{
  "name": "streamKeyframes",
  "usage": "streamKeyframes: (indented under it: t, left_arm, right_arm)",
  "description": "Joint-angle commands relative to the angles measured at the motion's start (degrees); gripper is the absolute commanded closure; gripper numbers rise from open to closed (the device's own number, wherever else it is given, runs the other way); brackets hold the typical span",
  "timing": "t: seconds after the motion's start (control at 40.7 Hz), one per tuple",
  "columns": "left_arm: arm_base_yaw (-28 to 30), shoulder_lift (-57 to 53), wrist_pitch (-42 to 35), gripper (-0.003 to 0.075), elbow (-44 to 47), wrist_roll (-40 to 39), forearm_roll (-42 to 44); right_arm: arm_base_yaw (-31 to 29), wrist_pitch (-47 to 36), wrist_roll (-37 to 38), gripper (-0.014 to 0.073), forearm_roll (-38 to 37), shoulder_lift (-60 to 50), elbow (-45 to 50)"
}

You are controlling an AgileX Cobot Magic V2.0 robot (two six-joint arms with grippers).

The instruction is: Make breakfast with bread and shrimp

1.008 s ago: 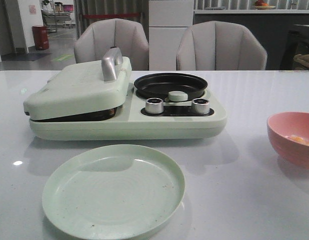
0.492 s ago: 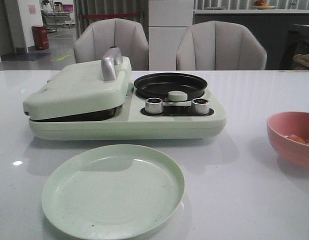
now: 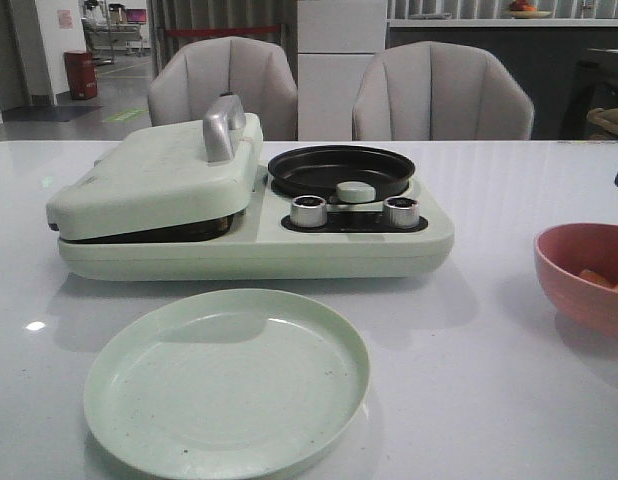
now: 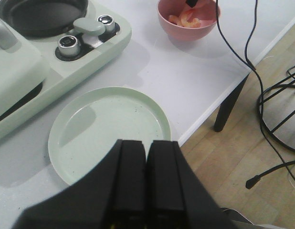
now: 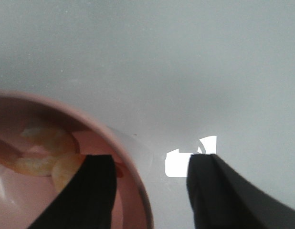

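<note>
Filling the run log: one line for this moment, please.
left gripper shut, empty | right gripper open over round pink bowl | pale orange shrimp inside

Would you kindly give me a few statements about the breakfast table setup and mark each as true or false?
1. The shrimp lie in the pink bowl. True.
2. The green plate holds two slices of bread. False: the plate is bare, and no bread is visible.
3. The left tool is shut with nothing between its fingers. True.
4. The right tool is shut on a shrimp. False: it is open, one finger above the bowl's inside and one outside its rim.
5. The black pan on the cooker is full of shrimp. False: it looks empty.
</note>
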Motion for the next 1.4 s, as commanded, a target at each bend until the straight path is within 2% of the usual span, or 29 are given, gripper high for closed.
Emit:
streamKeyframes:
  t: [0.0,0.098,0.32,0.517,0.689,0.885,1.008,1.181,1.377]
  left_arm:
    - [-0.35,-0.18,-4.24,0.0619,-1.66,-0.60,0.21]
    - [-0.35,-0.18,-4.24,0.0619,-1.66,-0.60,0.21]
    - [-0.35,-0.18,-4.24,0.0619,-1.66,-0.60,0.21]
    - [-0.35,-0.18,-4.24,0.0619,-1.66,-0.60,0.21]
    - [-0.35,-0.18,-4.24,0.0619,-1.66,-0.60,0.21]
    - [-0.35,-0.18,-4.24,0.0619,-1.66,-0.60,0.21]
    - [-0.35,-0.18,-4.24,0.0619,-1.66,-0.60,0.21]
    - [-0.35,-0.18,-4.24,0.0619,-1.66,-0.60,0.21]
    - [-0.35,-0.18,-4.24,0.0619,-1.66,-0.60,0.21]
  right_arm:
    - [-0.31,-1.34,-0.65,0.0316,0.39,-2.23,-1.88]
    - [-0.31,-0.73,-0.65,0.0433,0.39,-2.23,-1.88]
    - [-0.31,0.38,-0.65,0.0555,0.39,-3.00,-1.88]
    - [0.31,-1.15,-0.76,0.0579,-0.41,-8.30,-3.64]
    - [4.73,-0.01,-0.76,0.0578,-6.15,-13.04,-11.90]
    - [15.61,2.41,-0.54,0.0578,-16.15,-13.03,-25.43]
    - [22.76,2.41,2.99,0.0578,-24.48,-10.64,-32.45]
    - [31.52,3.38,10.91,0.0578,-41.53,-3.93,-41.11]
    - [38.48,3.58,18.94,0.0578,-64.44,4.17,-45.32]
